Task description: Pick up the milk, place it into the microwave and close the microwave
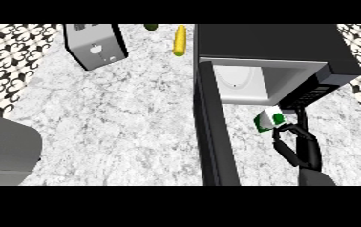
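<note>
Marble tabletop (120, 111): grey-white, fills left and centre of frame
Microwave (282, 42): black, upper right, cavity showing white inside
Door (211, 126): swung open, edge-on, running down centre-right
Milk (270, 119): green-white carton, just below cavity opening, tilted
Right hand (300, 147): lower right, fingers beside milk
Toaster (95, 45): upper left
Corn (180, 40): yellow, top centre
</note>
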{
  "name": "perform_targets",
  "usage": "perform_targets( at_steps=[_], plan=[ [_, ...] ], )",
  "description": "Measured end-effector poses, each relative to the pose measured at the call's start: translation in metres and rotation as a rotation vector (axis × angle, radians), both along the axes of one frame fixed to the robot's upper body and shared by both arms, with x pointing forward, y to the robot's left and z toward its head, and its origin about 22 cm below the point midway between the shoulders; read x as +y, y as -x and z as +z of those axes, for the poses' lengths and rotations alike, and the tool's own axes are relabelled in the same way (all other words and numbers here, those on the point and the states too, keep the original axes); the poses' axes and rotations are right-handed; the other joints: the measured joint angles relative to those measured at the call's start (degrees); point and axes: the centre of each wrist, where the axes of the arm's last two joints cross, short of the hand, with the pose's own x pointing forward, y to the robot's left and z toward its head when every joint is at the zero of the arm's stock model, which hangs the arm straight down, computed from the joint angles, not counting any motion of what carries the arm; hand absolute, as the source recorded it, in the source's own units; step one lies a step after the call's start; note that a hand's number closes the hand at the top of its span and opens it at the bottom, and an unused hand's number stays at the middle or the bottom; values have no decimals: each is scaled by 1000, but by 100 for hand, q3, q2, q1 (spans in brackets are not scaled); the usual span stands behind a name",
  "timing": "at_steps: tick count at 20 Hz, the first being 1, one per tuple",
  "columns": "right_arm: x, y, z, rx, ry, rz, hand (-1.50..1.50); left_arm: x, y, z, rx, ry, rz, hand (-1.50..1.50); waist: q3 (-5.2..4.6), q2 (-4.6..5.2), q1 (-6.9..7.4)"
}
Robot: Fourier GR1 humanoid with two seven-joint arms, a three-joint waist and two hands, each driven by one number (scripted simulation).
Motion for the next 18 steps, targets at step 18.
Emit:
perform_targets(
  at_steps=[18],
  plan=[
    [12,-10,1,11,-32,173,150,2,11,-1,10,23,10,-150,38,29,-88]
  ],
)
